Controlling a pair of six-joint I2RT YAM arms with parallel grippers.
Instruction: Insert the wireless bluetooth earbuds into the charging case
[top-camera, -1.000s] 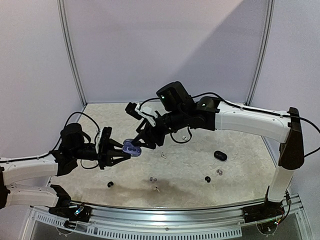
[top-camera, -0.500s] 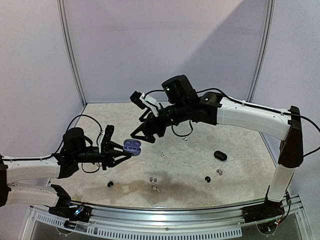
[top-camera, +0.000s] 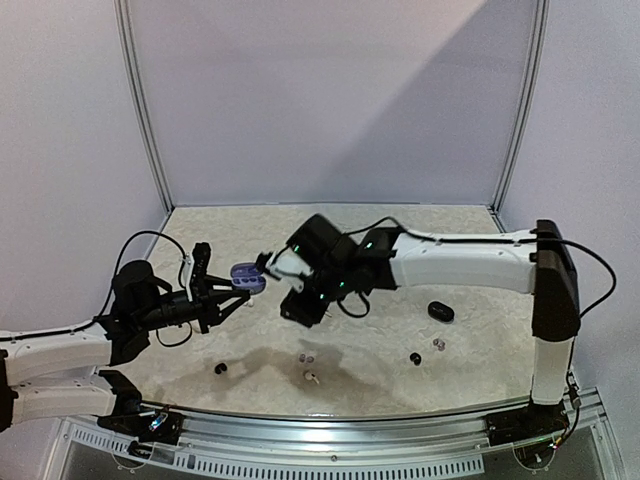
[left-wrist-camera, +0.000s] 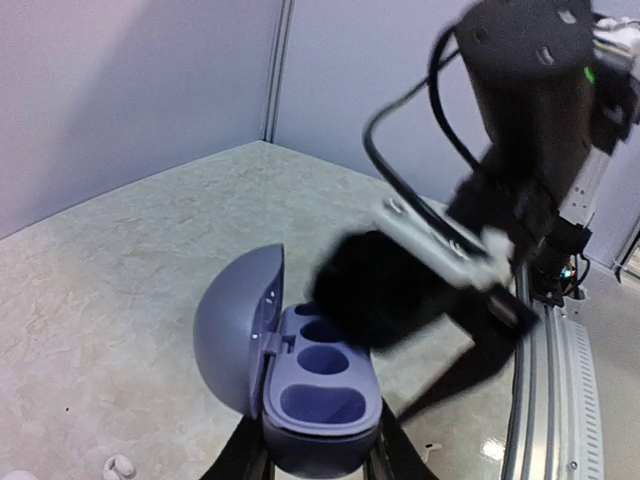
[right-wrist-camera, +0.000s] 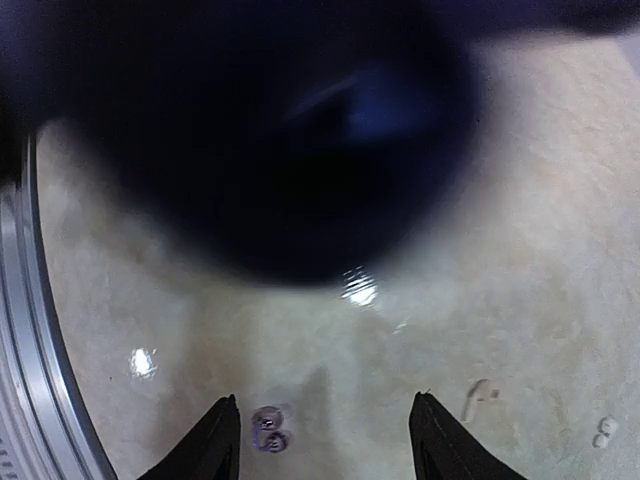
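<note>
Left fingers (top-camera: 226, 296) clamp lavender pebble-shaped plastic charging case (left-wrist-camera: 318, 405), lid up, sockets empty, held above bench's (top-camera: 500, 335) left side as target. Right fingers (top-camera: 299, 308) apart, empty, over tiny greyish earbuds (top-camera: 306, 357) near front edge, probably fetching one.

Pale lilac walls (top-camera: 330, 100), beige marbled tabletop (top-camera: 490, 325)

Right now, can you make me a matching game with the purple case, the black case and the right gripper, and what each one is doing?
1. purple case
2. black case
3. right gripper

A. lying on the table
B. fingers apart, holding nothing
C. held in the air, lid open

Pairs: 1-C, 2-A, 3-B
</note>
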